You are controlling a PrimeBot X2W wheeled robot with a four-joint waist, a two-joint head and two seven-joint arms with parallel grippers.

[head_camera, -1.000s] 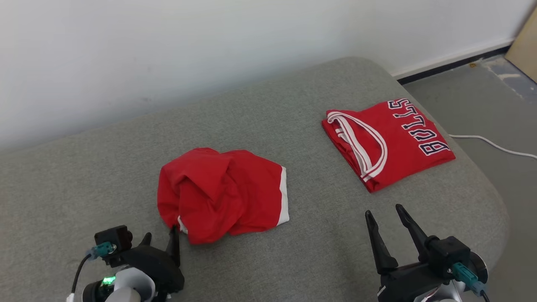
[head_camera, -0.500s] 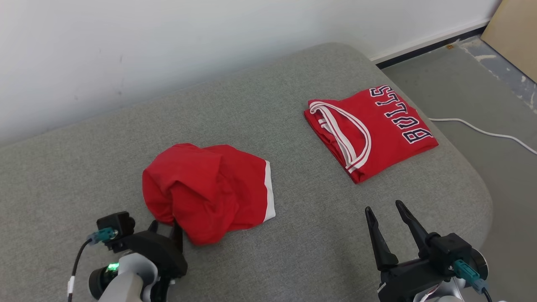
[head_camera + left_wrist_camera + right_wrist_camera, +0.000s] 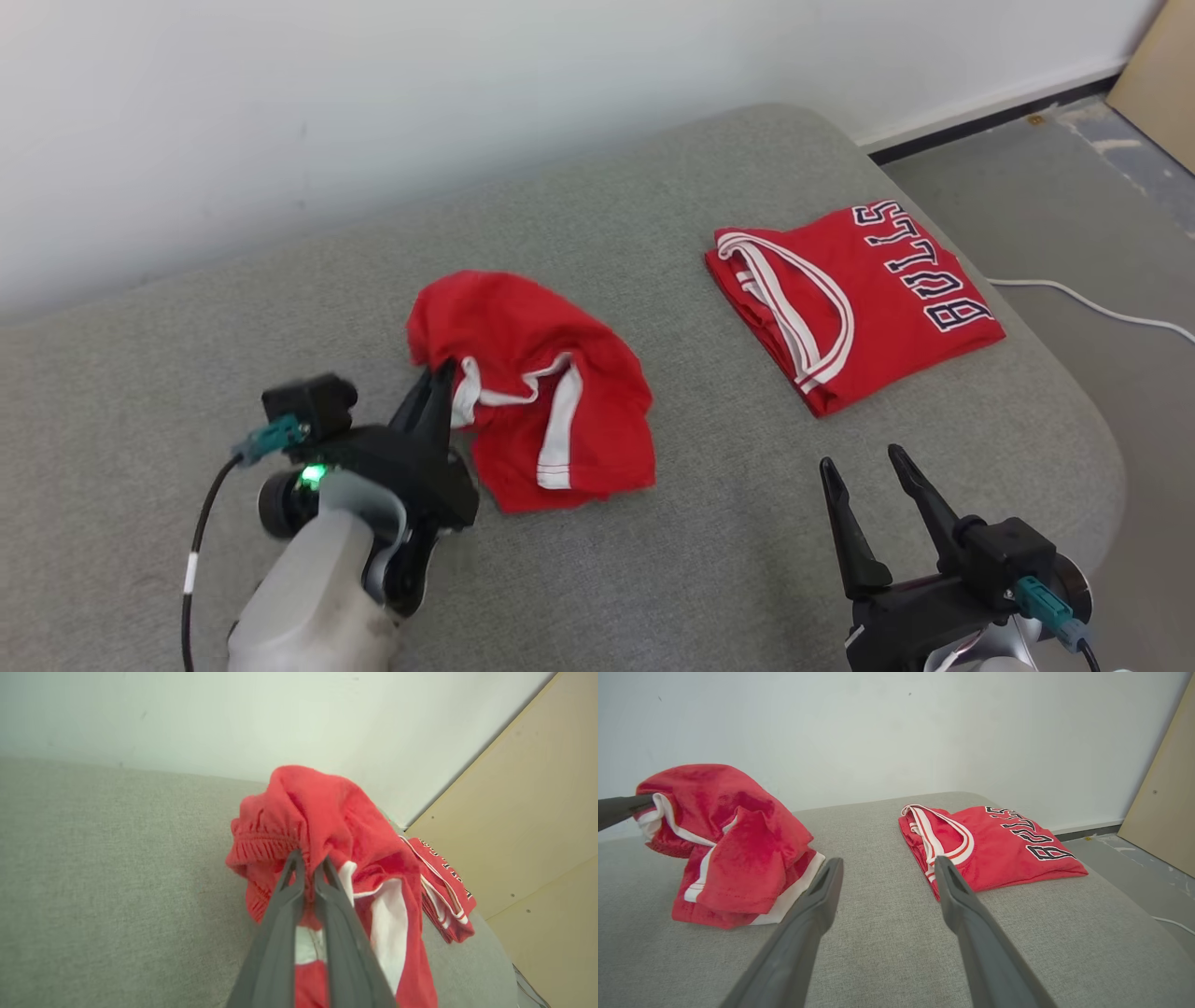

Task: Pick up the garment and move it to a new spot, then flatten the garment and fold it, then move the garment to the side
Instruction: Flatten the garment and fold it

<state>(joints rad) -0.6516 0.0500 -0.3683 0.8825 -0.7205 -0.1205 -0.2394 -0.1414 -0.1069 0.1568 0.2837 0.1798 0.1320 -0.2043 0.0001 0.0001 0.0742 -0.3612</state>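
Your left gripper (image 3: 439, 375) is clenched on the red shorts (image 3: 560, 392), pinching a bunch of cloth beside the white trim. In the left wrist view its two dark fingers (image 3: 285, 896) are pressed almost together, with red fabric nipped at their tips next to the ribbed waistband. The shorts hang crumpled from that grip. Their upper part is lifted and their lower edge rests on the grey cushion (image 3: 653, 233), near its middle. White stripes run down the cloth, but you will find no readable writing on the shorts.

Your right gripper (image 3: 861, 459) is released, jaws spread wide with nothing between them. It sits over the near right part of the cushion, well apart from the shorts.

A folded red jersey (image 3: 868, 308) lies flat towards the cushion's right side, near the rounded edge and apart from the shorts. Across it you can read "BULLS" in dark capitals outlined in white. A loop of white-and-red banded trim shows on its left half. No other label or brand is legible.

A white cable (image 3: 1092, 313) trails on the floor to the right, and a pale wooden board (image 3: 1158, 84) stands at the far right corner against the white wall (image 3: 373, 93).
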